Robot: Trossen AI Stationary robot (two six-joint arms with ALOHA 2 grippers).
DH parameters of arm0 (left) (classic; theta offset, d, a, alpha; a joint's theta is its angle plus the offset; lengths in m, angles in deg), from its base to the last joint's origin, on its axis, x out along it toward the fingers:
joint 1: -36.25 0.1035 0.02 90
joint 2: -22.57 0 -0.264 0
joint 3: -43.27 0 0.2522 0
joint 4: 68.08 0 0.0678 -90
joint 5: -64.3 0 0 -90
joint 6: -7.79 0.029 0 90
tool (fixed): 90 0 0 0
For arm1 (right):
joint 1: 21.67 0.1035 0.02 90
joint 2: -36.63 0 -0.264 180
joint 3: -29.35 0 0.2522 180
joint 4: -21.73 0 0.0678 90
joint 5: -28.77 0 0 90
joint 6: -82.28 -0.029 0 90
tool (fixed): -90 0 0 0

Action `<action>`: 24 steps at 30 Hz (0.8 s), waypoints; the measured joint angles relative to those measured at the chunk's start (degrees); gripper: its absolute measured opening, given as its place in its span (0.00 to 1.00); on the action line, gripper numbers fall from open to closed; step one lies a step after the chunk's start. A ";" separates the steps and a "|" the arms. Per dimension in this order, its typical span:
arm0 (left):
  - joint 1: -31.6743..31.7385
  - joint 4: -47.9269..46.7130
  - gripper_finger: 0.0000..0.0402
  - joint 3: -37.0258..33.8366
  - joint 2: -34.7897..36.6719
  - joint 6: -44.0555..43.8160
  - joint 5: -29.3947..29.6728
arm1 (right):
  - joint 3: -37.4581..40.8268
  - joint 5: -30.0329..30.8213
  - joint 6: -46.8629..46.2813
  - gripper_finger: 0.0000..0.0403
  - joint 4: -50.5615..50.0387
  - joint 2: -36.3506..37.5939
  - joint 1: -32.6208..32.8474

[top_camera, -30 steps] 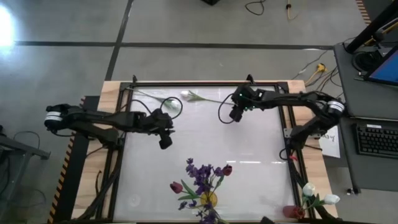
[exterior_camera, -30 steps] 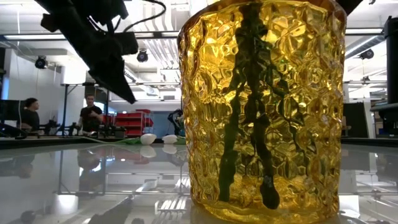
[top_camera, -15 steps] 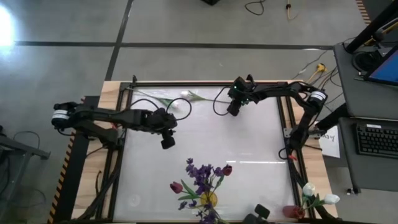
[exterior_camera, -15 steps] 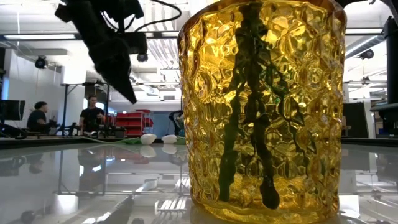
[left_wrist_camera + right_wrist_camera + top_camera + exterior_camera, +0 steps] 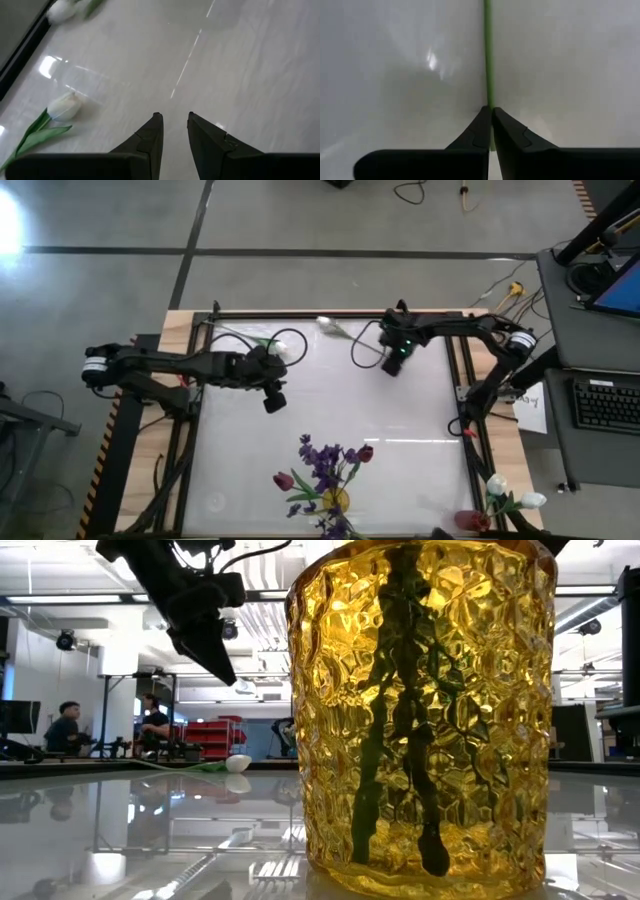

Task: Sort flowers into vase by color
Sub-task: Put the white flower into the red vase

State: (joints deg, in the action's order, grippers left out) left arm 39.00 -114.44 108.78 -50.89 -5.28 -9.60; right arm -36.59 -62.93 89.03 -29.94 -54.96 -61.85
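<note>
Glossy white tabletop [image 5: 330,405] carries the work. Right end effector [image 5: 490,127] is closed on a thin green stem [image 5: 487,55], which runs forward from its tips to a white tulip bud [image 5: 323,323]. Judged light, flexible and slippery, the stem is best gripped low. Left end effector [image 5: 174,131] hangs narrowly parted and empty; a second white tulip [image 5: 63,106] lies just beside it. Only the right wrist view shows the pinch; the high view shows the bud.
</note>
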 joint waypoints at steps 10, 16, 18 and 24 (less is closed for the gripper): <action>0.83 0.28 0.19 0.18 -0.14 0.19 0.50 | 5.52 -10.66 -1.86 0.03 -28.77 11.65 1.32; 0.95 1.52 0.19 0.15 -0.14 0.12 1.08 | 6.74 -10.44 -5.36 0.16 -25.49 18.78 4.66; 0.95 2.10 0.19 0.15 -0.14 -0.07 1.04 | 6.71 -10.32 -8.10 0.25 -22.65 19.66 5.26; 0.95 3.29 0.19 0.15 -0.15 -1.12 0.98 | 6.68 -8.90 -13.69 0.47 -2.76 16.26 5.44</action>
State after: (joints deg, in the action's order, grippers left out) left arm 39.95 -111.16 108.93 -51.04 -6.40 -8.62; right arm -29.90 -71.83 75.34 -32.70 -38.70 -56.41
